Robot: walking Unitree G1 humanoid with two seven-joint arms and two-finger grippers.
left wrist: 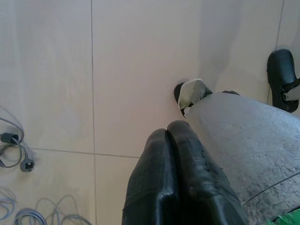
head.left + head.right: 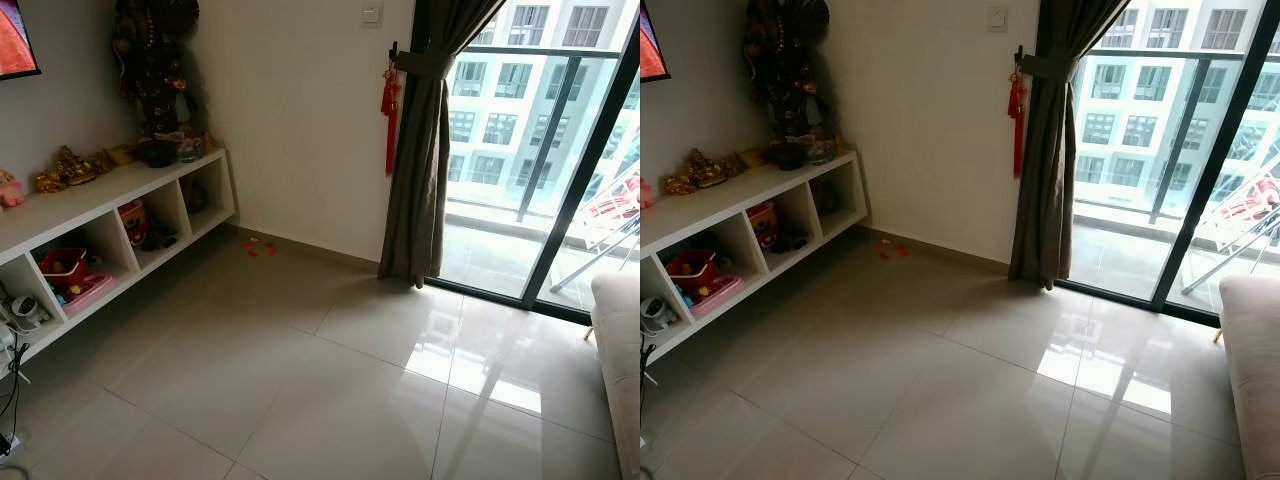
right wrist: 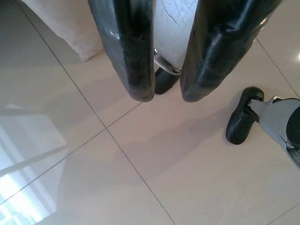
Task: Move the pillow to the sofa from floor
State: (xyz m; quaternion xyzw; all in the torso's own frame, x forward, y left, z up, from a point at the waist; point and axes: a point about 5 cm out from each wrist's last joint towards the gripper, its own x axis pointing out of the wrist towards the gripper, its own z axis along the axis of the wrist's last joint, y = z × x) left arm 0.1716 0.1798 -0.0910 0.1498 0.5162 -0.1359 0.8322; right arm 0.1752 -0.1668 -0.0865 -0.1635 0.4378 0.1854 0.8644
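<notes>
- Floor: glossy, pale square tiles with thin grout lines. It reflects window light near the glass and gives a broad open stretch through the middle of the room.
- Sofa: beige, coarse-weave fabric with a rounded edge, set at the right margin just beside the glass door.
- Pillow: cannot be located in any view.
- Left gripper: hangs over the tiles with its two black textured fingers pressed together, holding nothing. Loose cables lie on the floor beside it.
- Right gripper: points down at the floor with fingers a narrow gap apart, holding nothing. The robot's black foot stands nearby.
- Shelf unit: low, white, with open cubbies, running along the left wall. Ornaments stand on top and toys fill the compartments.
- Curtain: dark brown, tied back, hanging at the edge of the glass door.
- Red tassel: hangs against the wall beside the curtain.
- Small red scraps: lie on the tiles near the wall corner.
</notes>
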